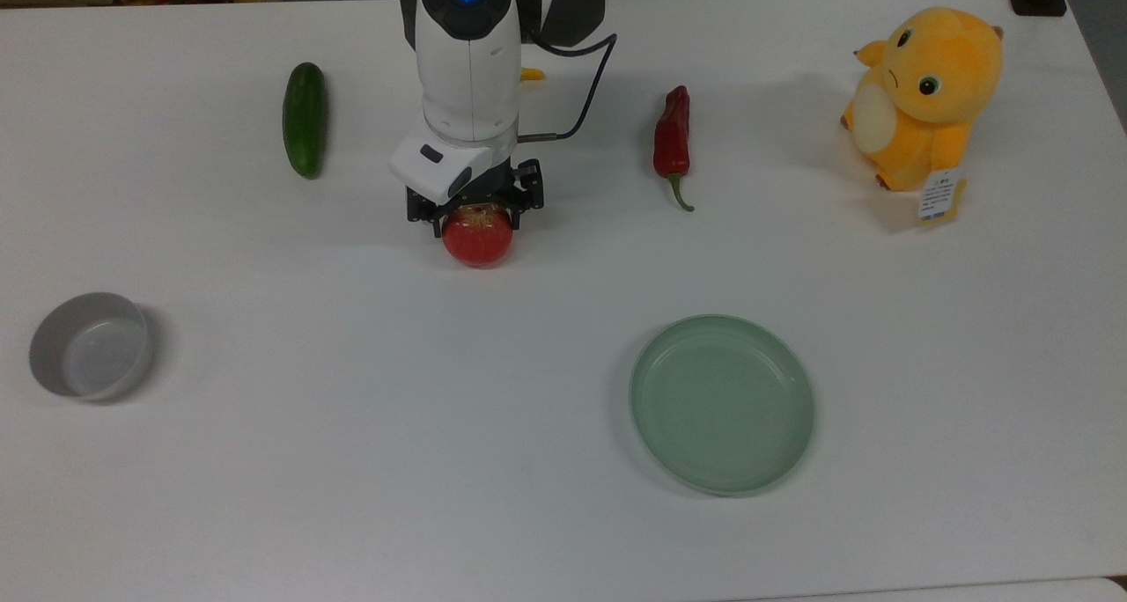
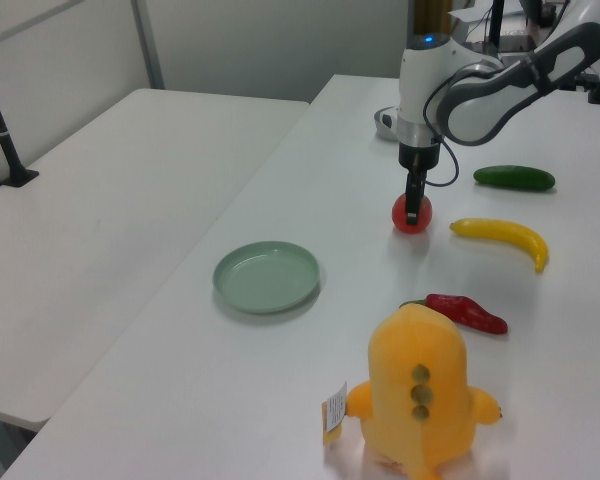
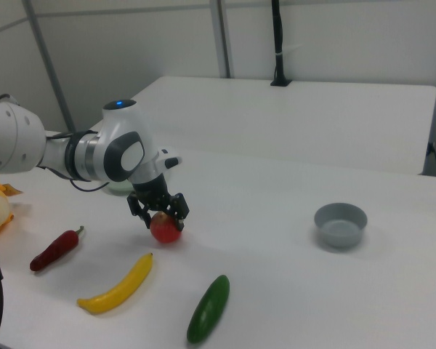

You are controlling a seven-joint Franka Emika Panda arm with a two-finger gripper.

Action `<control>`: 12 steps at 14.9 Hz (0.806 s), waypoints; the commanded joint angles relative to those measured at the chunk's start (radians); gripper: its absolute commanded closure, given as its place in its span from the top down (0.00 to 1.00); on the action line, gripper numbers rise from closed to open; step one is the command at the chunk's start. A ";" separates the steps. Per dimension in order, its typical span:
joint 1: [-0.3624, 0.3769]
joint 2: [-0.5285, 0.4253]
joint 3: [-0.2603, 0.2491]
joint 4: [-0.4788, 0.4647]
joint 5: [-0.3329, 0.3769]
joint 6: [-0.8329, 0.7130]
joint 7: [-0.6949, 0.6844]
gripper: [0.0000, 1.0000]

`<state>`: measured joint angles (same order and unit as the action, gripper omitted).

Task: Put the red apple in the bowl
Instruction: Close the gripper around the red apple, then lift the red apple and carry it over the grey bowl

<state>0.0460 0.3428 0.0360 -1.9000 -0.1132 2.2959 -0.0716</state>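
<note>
Now your end effector sits low over the red apple in the upper middle of the top view, its fingers spread to either side of the fruit's top; you cannot tell whether they touch it. The apple rests on the white worktop. In the right view the end effector straddles the apple left of centre, and in the left view the apple lies in the upper right. Your bowl stands well apart at the top view's left edge, upright. A green plate lies lower right of centre. A cucumber lies upper left, a red chili pepper upper right of centre, and a yellow plush toy in the top right corner. A banana lies near the apple in the right view.
</note>
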 commanded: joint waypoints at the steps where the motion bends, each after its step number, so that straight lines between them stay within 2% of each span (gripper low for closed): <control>1: 0.002 -0.014 0.007 -0.045 -0.025 0.048 0.010 0.32; 2: -0.001 -0.016 0.008 -0.045 -0.025 0.048 0.010 0.08; 3: -0.003 -0.018 0.008 -0.044 -0.025 0.048 0.010 0.00; 7: -0.014 -0.031 0.008 -0.034 -0.023 0.034 0.006 0.00; 12: -0.069 -0.034 -0.004 0.059 -0.011 0.034 0.010 0.00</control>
<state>0.0038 0.3234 0.0383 -1.8778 -0.1213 2.3193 -0.0708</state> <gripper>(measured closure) 0.150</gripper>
